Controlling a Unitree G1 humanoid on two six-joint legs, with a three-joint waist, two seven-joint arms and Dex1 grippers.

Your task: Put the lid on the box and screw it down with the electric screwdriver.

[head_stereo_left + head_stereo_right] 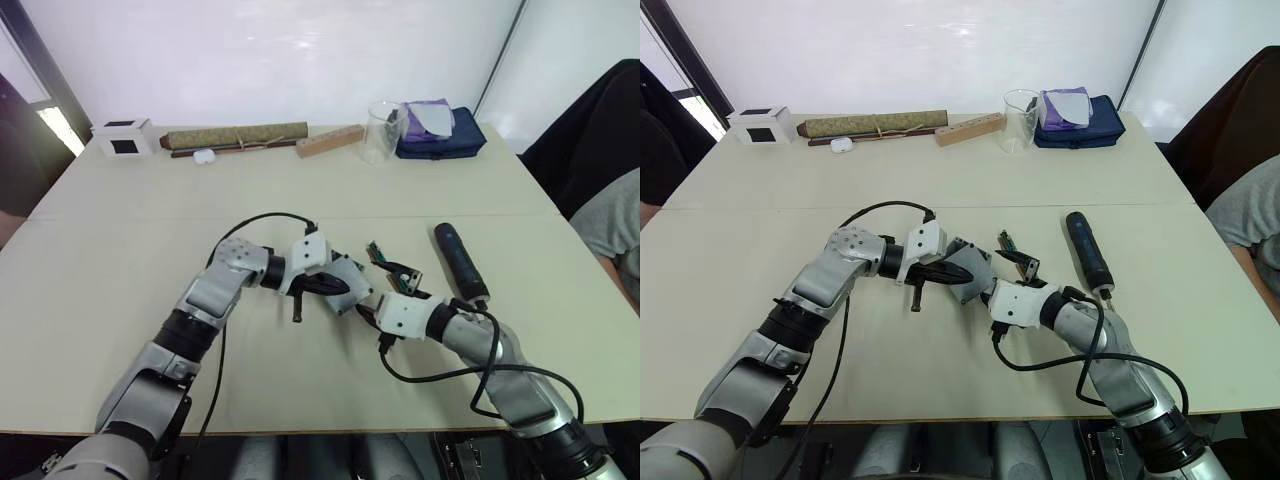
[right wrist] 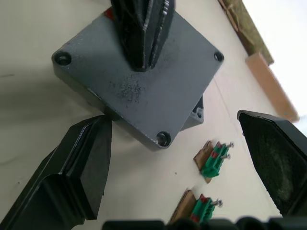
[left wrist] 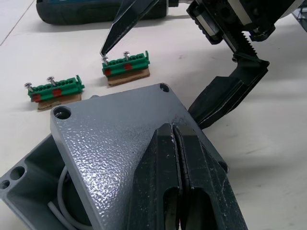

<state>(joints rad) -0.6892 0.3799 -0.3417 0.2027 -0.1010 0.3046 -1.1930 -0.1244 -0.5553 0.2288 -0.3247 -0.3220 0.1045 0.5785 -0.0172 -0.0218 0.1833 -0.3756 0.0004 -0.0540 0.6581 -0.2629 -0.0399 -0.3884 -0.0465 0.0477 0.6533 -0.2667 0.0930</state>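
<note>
The lid (image 3: 115, 129) sat on top of the box (image 3: 29, 167) in the middle of the bench (image 1: 120, 230), but skewed. In the left wrist view one corner of the box gaped open beside the lid's edge, with a white wire (image 3: 62, 201) showing inside. The left pincer (image 3: 180, 143) was closed, its two fingers pressed together with the tips down on the lid's grey face, near the centre. The right wrist view showed the same black fingers (image 2: 141, 28) planted on the lid from the other side.

The right pincer (image 2: 192, 148) was wide open and held nothing. One finger (image 2: 81, 158) sat just beside a corner of the lid and box, while the other finger (image 2: 278, 158) stood well apart. The stack was not between them.

Two small green terminal blocks (image 3: 88, 79) lay on the bench just beyond the box, each with tiny screws standing up. The electric screwdriver (image 1: 460, 262) lay flat on the bench to the robot's right, beyond the terminal blocks and apart from both pincers, untouched.

Along the far edge were a white box with a black square (image 1: 124, 138), a long rolled mat (image 1: 238, 135), a wooden block (image 1: 330, 141), a clear cup (image 1: 381, 130) and a dark blue pouch (image 1: 442, 135). A person's sleeve (image 1: 610, 225) showed at the right edge.
</note>
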